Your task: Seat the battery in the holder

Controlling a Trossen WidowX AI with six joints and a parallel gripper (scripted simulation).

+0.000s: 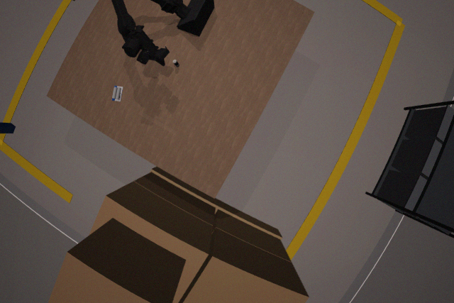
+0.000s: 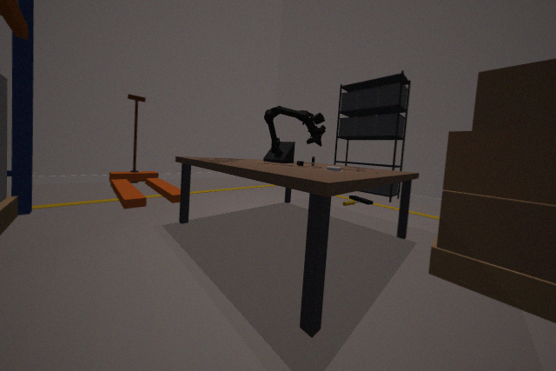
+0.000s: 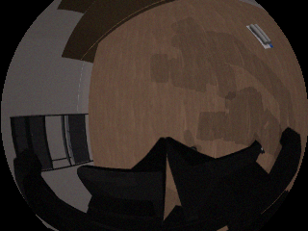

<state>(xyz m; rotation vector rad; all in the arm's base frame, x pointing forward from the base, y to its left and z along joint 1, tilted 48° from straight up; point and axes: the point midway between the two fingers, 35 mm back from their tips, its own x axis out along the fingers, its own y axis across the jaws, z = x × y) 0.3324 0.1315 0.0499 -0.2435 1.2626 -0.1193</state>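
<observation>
wooden table [image 1: 227, 83] carries the battery [image 1: 176, 62] and holder [image 1: 117, 93]; gripper [image 1: 161, 58] above, fully closed, empty.

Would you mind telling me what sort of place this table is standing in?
Most likely a warehouse or stockroom: an orange pallet jack sits on the floor, yellow floor lines ring the table, and stacked cardboard boxes stand beside a metal shelf rack.
</observation>
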